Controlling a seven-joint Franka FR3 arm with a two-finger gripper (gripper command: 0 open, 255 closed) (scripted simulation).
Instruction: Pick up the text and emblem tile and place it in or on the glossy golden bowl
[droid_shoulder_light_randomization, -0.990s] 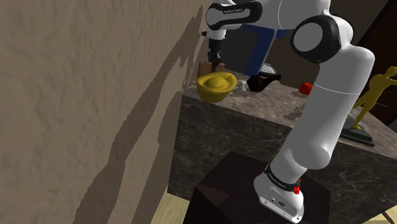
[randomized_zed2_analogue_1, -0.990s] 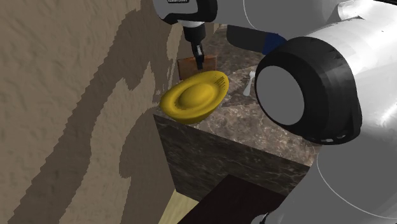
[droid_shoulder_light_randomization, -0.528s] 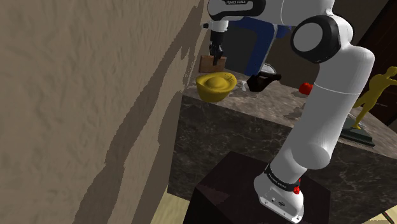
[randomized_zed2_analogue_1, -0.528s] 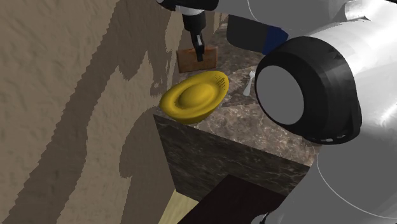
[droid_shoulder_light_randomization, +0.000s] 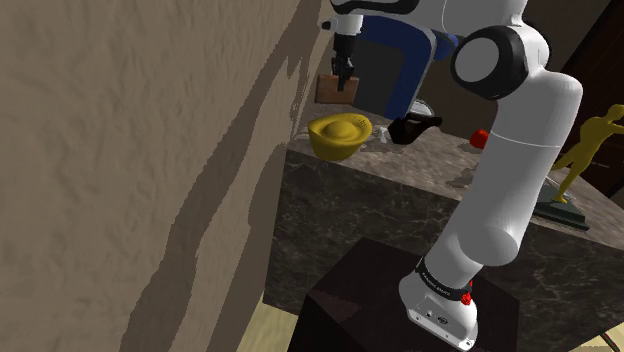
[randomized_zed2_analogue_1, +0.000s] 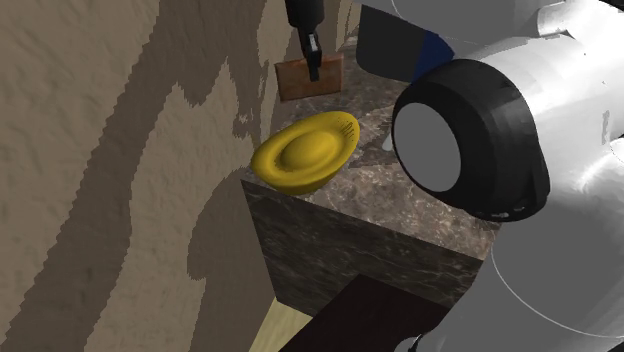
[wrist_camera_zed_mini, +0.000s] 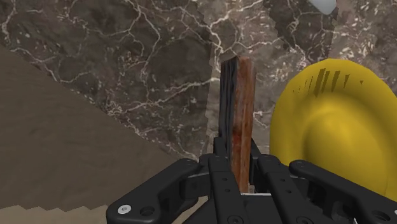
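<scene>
Tile (randomized_zed2_analogue_1: 300, 80) first: you have the reddish-brown slab clamped in your gripper (randomized_zed2_analogue_1: 315, 70). The two black fingers are closed narrow on its flat faces over the upper half, so it hangs below the hand with a broad face toward the second exterior camera. It is off the counter (randomized_zed2_analogue_1: 400, 215) altogether, in the air over the counter's wall-side edge, and both outside views show a gap under its lower edge. Any lettering or emblem on it is too faint for you to read.

Look along the hand and you see the tile edge-on, upright between the fingers, with dark veined stone beneath it. The golden bowl (wrist_camera_zed_mini: 334, 130) lies just beside the tile there, not under it, and the two are apart.

The bowl is glossy yellow, shaped like an ingot with a raised hump in the middle. It sits at the counter's corner by the wall (droid_shoulder_light_randomization: 130, 160), the corner nearer the stand (droid_shoulder_light_randomization: 360, 300), and its rim pokes out past the edge. Your tile hangs above it and a little farther along the wall-side edge.

Elsewhere on the counter you have a black object (droid_shoulder_light_randomization: 413, 128) near the bowl, a small red thing (droid_shoulder_light_randomization: 481, 137) farther along, and a gold figurine (droid_shoulder_light_randomization: 592, 140) toward the shoulder view's right edge. A blue shape (droid_shoulder_light_randomization: 400, 55) stands behind the hand.
</scene>
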